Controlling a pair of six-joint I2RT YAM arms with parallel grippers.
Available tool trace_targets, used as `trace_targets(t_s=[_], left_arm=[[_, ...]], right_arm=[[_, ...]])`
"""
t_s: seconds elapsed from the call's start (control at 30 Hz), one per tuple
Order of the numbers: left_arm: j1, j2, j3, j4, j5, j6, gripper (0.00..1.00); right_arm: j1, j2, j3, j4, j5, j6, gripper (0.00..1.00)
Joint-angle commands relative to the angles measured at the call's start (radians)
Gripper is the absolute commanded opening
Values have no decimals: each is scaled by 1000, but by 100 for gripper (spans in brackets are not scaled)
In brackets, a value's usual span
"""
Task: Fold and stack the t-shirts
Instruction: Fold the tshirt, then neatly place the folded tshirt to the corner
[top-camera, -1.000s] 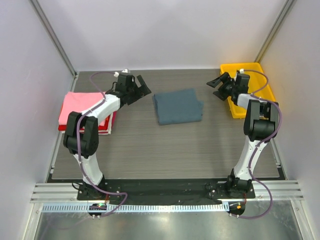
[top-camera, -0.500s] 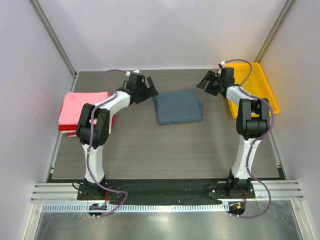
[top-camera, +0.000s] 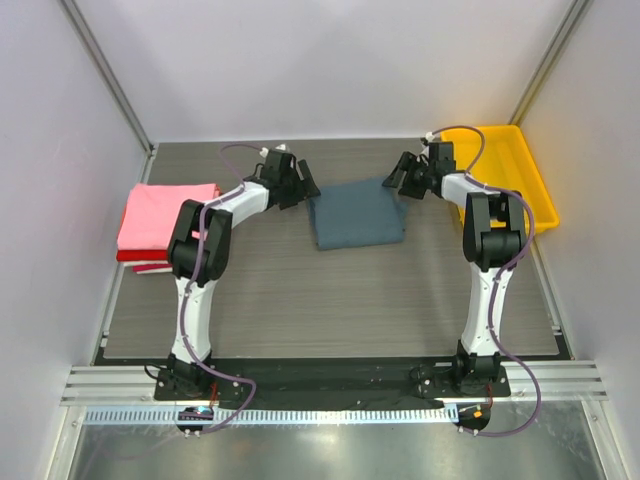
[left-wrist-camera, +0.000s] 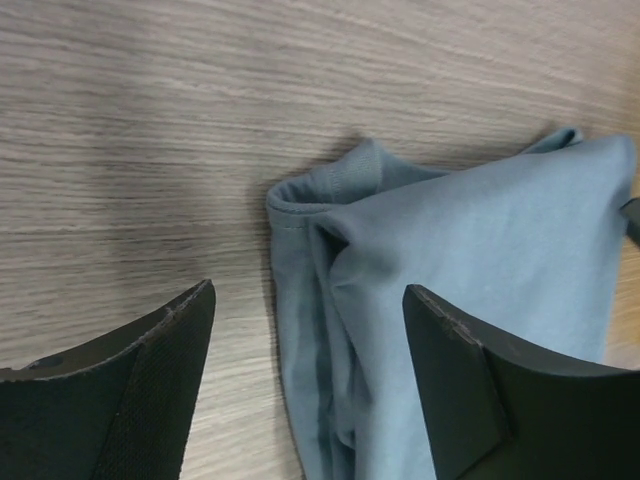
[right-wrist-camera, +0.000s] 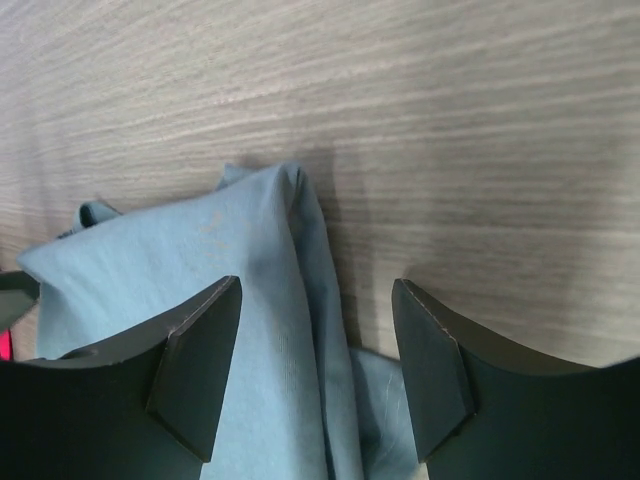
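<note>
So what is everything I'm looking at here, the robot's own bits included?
blue-grey t-shirt: one, folded, middle of the table towards the far side
pink t-shirt: one, folded, on top of the stack at the table's left edge
red t-shirt: one, folded, under the pink one, only its edge showing
yellow tray: one, far right corner
table: one, grey wood grain
left arm: one, white and black, reaching to the blue-grey shirt's far left corner
right arm: one, white and black, reaching to its far right corner
left hand: one, black, open, fingers either side of the shirt corner
right hand: one, black, open, fingers either side of the shirt edge
</note>
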Motion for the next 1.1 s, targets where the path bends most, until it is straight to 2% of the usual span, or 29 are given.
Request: trace_targets(t_s=[0.0,0.27,0.43,0.5,0.73,0.87,0.9,1.03,1.07], left_arm=[[-3,18,39,47,17,2,76],[-4,52,65,47,17,-2,67],[-4,82,102,30,29,-9,53],[-4,99,120,12,29,-12,51],[-4,111,122,-1,8,-19,48],[-3,130,145,-7,8,-22,40],[-4,145,152,-8,11,-22,35],[-3,183,201,-31,26,-16,30],[-4,190,217,-39,26,-15,29]], right_arm=[[-1,34,44,2,-14,-14,67],[16,45,51,-4,-40,-21,60],[25,65,67,-13,-38,-23,57],[30,77,84,-24,-44,-24,53],[45,97,123,-48,-48,-27,50],[45,119,144,-51,-63,-20,44],[47,122,149,-53,-66,-15,43],[45,145,170,-56,-54,-12,44],[45,149,176,-65,-40,-14,47]])
